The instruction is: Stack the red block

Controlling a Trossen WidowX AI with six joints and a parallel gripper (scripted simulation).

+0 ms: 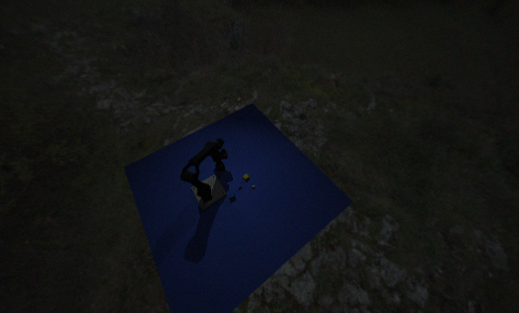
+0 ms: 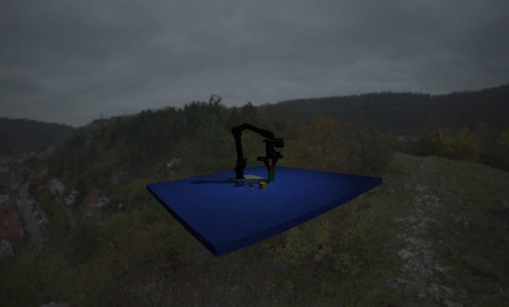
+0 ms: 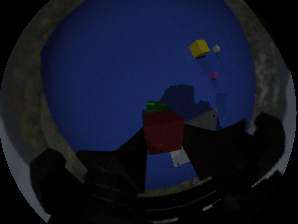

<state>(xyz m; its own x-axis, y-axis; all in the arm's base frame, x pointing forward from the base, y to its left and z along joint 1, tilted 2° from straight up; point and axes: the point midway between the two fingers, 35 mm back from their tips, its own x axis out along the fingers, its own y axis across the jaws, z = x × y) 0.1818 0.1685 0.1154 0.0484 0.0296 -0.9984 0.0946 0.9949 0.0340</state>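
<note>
The claw (image 3: 162,156) is clamped on the red block (image 3: 162,132), held directly over the green tower (image 2: 272,175), whose top peeks out behind the block in the wrist view. A yellow cube (image 3: 198,47) lies apart, near the middle of the blue surface (image 1: 280,219)

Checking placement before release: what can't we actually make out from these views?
- Contact between red block and green tower: in the wrist view the block covers all but a sliver of the tower; in the exterior view both are too small.
- Claw fingertips: wrist view too dark; they merge with the block's sides.
- Tower in the top view: hidden under the arm.
- Small pieces near the yellow block: too small to identify.
</note>
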